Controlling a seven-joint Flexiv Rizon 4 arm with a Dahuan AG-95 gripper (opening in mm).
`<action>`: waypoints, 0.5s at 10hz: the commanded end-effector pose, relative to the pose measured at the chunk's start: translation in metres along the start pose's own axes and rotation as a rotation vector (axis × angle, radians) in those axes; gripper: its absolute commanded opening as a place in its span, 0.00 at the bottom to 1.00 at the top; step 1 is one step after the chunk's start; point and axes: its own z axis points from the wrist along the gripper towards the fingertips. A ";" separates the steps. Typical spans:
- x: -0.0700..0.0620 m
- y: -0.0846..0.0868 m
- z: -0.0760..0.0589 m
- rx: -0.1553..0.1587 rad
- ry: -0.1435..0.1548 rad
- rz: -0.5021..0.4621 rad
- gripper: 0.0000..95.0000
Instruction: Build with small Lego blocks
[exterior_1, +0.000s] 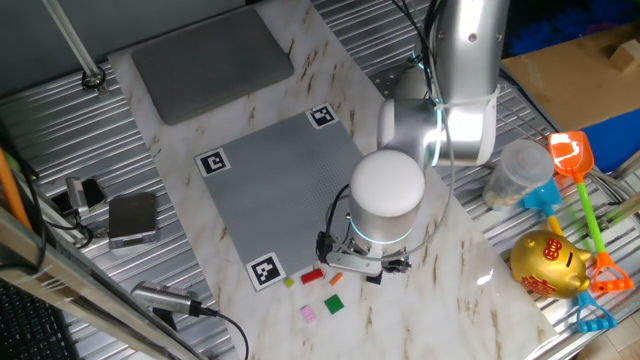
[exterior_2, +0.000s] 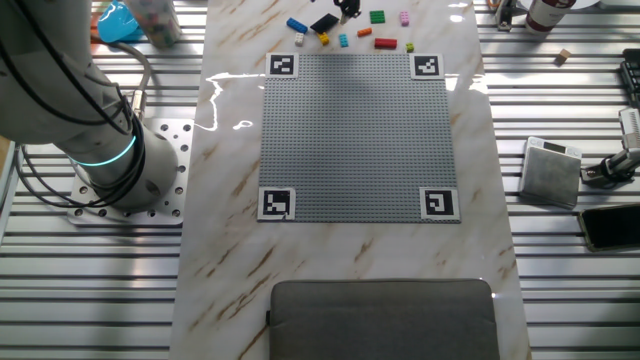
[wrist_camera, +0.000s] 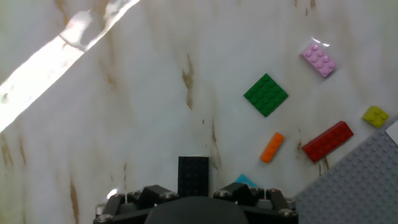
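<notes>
Hand view: the black brick (wrist_camera: 193, 175) is seen upright in frame, right at the claw's (wrist_camera: 194, 198) tips.
Claw: the brick is not clamped.
Long axis: aligned with the view's vertical.
Neighbours: orange brick (wrist_camera: 272, 147), red brick (wrist_camera: 327, 140), green plate (wrist_camera: 266, 94) lie off to the right.
Fixed views: the grey baseplate (exterior_2: 357, 135) is shown bare; the claw itself is plainly seen in one.

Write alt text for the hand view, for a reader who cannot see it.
Looking down along the gripper at a white marble table, a black brick sits at its tip; it is not gripped. To the right lie a green plate, pink brick, orange brick, red brick and yellow brick, beside the grey baseplate's corner.
</notes>
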 end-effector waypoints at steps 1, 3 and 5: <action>0.000 0.000 0.000 0.013 0.008 0.044 0.80; 0.000 0.000 0.000 0.053 -0.007 0.055 0.80; 0.000 0.000 0.000 0.056 -0.014 0.028 0.80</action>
